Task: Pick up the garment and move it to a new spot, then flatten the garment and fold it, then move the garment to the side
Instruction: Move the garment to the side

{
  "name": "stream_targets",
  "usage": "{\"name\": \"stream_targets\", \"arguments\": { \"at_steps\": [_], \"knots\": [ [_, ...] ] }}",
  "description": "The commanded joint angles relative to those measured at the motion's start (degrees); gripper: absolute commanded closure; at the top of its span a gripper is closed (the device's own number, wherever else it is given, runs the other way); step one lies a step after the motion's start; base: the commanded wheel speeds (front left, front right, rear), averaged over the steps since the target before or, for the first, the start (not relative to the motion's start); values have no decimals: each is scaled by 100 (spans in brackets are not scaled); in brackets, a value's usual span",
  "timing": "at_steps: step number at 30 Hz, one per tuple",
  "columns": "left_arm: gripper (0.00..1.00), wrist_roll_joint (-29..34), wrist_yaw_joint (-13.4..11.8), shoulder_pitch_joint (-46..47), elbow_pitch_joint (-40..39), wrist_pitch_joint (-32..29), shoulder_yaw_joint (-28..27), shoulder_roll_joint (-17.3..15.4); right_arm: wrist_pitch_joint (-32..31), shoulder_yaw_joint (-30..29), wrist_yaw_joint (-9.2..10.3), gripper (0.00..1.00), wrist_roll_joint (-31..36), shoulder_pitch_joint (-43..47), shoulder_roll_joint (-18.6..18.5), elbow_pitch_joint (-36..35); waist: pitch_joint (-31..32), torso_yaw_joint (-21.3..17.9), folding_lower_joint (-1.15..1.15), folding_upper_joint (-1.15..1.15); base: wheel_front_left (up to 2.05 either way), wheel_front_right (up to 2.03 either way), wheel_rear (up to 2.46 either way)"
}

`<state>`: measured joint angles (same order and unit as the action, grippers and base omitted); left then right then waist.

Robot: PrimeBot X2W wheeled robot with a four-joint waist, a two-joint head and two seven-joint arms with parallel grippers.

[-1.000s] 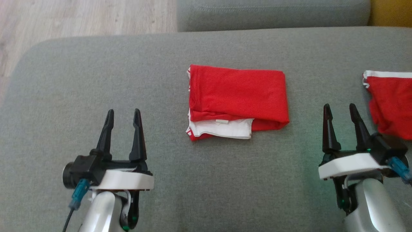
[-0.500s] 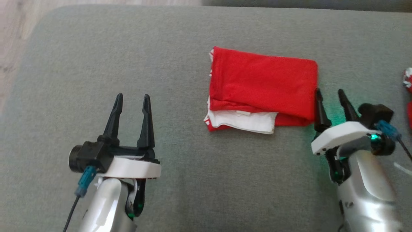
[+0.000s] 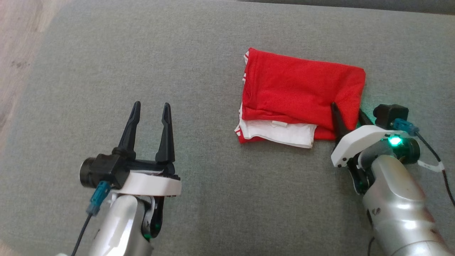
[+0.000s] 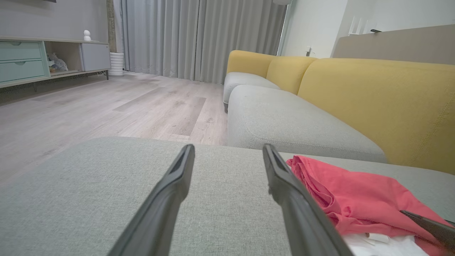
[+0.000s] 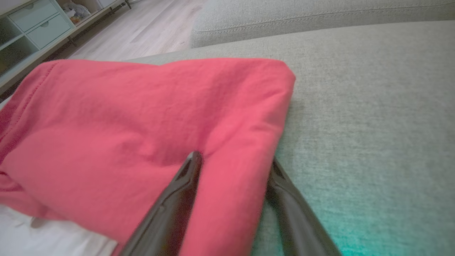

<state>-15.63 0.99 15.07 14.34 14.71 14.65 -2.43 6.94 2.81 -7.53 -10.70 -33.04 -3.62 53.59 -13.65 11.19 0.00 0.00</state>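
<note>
R gripper (image 3: 346, 108) went fwd-left, fingers now astride garment's (image 3: 302, 89) right edge. Jaws a bit narrower than 1 s ago.

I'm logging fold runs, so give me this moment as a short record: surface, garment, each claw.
surface: grey cushion
garment: red garment, folded, lying flat, white layer showing at its near edge
left claw: open, empty, apart from the garment, to its left
right claw: astride the garment's right edge; grip unclear
stage: folded; move to the side not yet done
</note>
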Motion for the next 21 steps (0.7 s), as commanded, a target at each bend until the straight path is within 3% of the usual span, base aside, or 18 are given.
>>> {"name": "stream_targets", "arguments": {
  "at_steps": [1,13,21],
  "knots": [
    [0,-1,-33,207,-180,29,-157,-44,114,166,4,100,76,-104,74,7,17,-31,0,0,0,0,0],
    [0,28,-27,182,-153,29,-192,-44,695,-45,4,100,1060,-314,-11,-84,279,-312,0,0,0,0,0],
    [0,-12,7,117,-139,29,-97,-44,675,92,4,100,1397,-89,-412,-625,539,-584,0,0,0,0,0]
  ]
}}
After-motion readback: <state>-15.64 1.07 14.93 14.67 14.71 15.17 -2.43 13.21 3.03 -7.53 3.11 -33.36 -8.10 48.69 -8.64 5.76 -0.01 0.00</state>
